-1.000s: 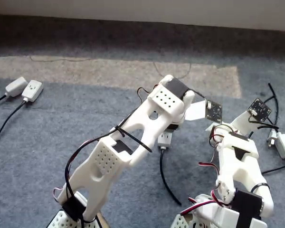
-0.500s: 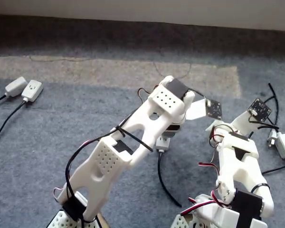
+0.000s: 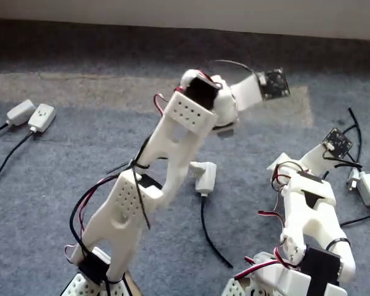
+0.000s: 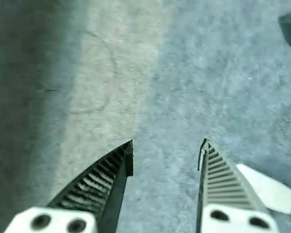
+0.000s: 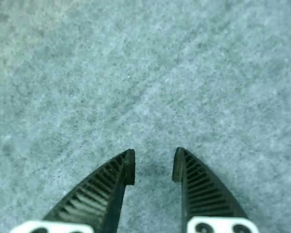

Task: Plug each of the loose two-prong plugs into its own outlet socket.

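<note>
Lifted and swung away within the last second, the white left arm (image 3: 172,154) now stretches past the white outlet socket on a black cord (image 3: 205,176) that it had been covering. The socket lies bare, nudged a little and turned. The white right arm (image 3: 308,209) has not stirred.

Grey carpet (image 3: 80,185) carries everything. Beyond the socket, toward the wall, the left arm's fingers (image 4: 111,179) hang spread wide with nothing between them. To the right of the socket, the right arm's fingers (image 5: 106,189) stand a little apart, empty too, close over the carpet. Well off to one side of the socket sit two more white outlet sockets, just beside each other, each on a dark lead. Well off to the opposite side lies another small white block (image 3: 368,188) among black cables.

The socket looks light and rigid, and its smooth shell is likely slippery. The springy cord will probably tug and twist it. I would pinch the body's broad flat sides, behind the slots, never the cord. Which way the slots face I cannot tell.
</note>
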Available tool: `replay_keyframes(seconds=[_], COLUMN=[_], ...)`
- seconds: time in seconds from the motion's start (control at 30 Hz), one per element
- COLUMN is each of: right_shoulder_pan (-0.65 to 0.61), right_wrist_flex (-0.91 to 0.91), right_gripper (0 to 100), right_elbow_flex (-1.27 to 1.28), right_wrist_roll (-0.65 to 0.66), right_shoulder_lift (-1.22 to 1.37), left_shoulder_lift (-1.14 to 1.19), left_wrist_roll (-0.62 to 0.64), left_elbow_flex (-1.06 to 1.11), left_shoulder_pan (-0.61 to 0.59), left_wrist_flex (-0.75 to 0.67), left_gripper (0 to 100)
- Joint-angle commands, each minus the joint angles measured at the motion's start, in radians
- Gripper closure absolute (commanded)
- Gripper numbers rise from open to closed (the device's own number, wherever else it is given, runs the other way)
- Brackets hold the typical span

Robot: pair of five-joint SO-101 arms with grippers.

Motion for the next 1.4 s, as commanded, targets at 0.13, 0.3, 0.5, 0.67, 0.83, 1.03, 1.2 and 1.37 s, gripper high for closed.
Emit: replay_keyframes(seconds=[0.13,0.3,0.5,0.67,0.83,1.03,1.2,1.37], right_shoulder_pan=[-0.076,-0.226,-0.390,-0.552,-0.610,-0.684,-0.786,-0.800], right_wrist_flex=[0.010,0.099,0.274,0.288,0.387,0.440,0.433,0.463], right_gripper=[82.4,76.2,75.9,75.2,74.0,73.6,73.6,73.6], right_elbow_flex=[-0.047,-0.116,-0.282,-0.308,-0.317,-0.318,-0.312,-0.318], right_wrist_roll=[0.069,0.150,0.146,0.144,0.081,0.083,0.114,0.118], right_shoulder_lift=[-0.015,-0.013,-0.005,-0.002,-0.004,-0.004,-0.002,-0.016], left_shoulder_lift=[-0.228,-0.295,-0.269,-0.226,-0.194,-0.142,-0.065,-0.012], left_wrist_roll=[0.021,0.169,0.416,0.459,0.453,0.454,0.454,0.453], left_elbow_flex=[-0.197,-0.186,-0.170,0.050,0.269,0.314,0.309,0.308], left_shoulder_pan=[-0.291,-0.530,-0.843,-1.023,-1.089,-1.093,-1.090,-1.095], left_wrist_flex=[0.011,0.011,0.012,0.012,0.008,0.006,0.005,0.003], left_gripper=[77,77,77,77,77,77,77,77])
